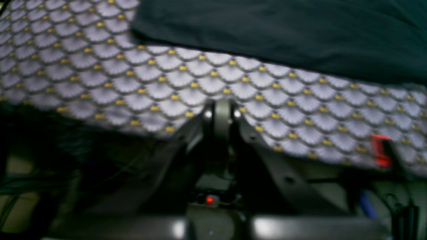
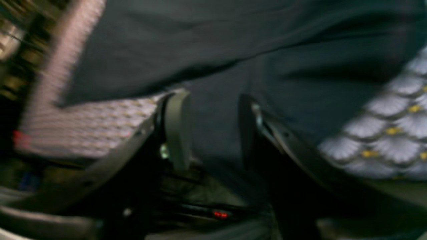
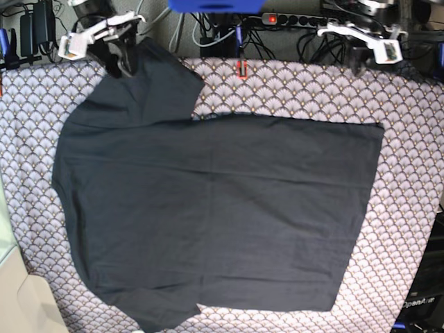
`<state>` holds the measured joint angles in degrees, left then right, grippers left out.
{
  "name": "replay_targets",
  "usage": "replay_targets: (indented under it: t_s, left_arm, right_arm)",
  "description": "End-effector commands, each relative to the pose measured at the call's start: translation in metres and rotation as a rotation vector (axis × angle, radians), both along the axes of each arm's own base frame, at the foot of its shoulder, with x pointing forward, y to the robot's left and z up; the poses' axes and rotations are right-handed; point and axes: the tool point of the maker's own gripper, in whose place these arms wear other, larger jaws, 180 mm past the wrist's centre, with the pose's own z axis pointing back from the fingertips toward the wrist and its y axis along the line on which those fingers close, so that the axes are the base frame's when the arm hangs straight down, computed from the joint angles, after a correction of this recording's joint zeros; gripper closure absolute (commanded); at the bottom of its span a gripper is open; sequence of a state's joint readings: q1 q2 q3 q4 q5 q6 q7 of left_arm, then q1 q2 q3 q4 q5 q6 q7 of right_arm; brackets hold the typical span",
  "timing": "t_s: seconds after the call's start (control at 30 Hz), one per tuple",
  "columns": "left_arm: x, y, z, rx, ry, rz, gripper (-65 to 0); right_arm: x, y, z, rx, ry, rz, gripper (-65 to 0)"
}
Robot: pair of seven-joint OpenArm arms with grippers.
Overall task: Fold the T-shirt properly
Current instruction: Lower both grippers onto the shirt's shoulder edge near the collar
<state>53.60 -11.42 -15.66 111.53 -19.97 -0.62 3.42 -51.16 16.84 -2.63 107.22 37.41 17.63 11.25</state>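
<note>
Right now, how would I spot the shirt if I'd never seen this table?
Find the big tablecloth covered in purple-white scallops with gold dots. Spread flat across its middle lies the T-shirt. It is plain black with short sleeves and no print, the only piece of clothing there.

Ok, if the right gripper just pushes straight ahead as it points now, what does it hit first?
Probably the T-shirt: black sleeve fabric fills the gap between the right gripper's open jaws. Depth is unclear through the blur.

Both wrist views are blurred. The T-shirt (image 3: 215,215) is cut off at the base view's lower edge, and much of the tablecloth (image 3: 409,139) is hidden beneath it. The right tool (image 2: 213,130) is smeared by motion; contact with cloth cannot be told.
</note>
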Motion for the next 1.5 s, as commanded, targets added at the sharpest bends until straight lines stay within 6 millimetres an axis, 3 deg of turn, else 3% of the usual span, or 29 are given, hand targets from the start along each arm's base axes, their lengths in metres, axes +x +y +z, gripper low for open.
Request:
replay_targets:
  t_s: [0.0,0.1,0.2,0.47,0.63,1.17,1.47]
  left_arm:
    - [0.003,0.003,0.011,0.016,-0.033,0.000,0.0]
    - [0.008,0.012,0.019,0.039,-0.044,0.009,0.0]
    - [0.011,0.024,0.025,0.064,-0.045,0.031,0.0]
    - [0.020,0.036,0.029,0.084,-0.043,0.055,0.0]
    - [0.026,0.036,0.030,0.081,-0.050,0.054,0.0]
    - [0.030,0.034,0.029,0.073,-0.058,0.055,0.0]
    - [0.030,0.035,0.029,0.075,-0.058,0.057,0.0]
  right_arm:
    - [0.001,0.003,0.013,0.060,-0.041,0.004,-25.7]
    - [0.004,0.003,0.023,0.201,-0.055,-0.034,-26.0]
    - [0.007,-0.006,0.016,0.273,-0.038,-0.096,-26.0]
    - [0.013,-0.039,-0.045,0.272,0.090,-0.170,-26.0]
    - [0.007,-0.045,-0.063,0.255,0.137,-0.183,-26.0]
    - [0.005,-0.067,-0.067,0.213,0.141,-0.221,-26.0]
    - [-0.009,-0.076,-0.090,0.193,0.205,-0.249,-26.0]
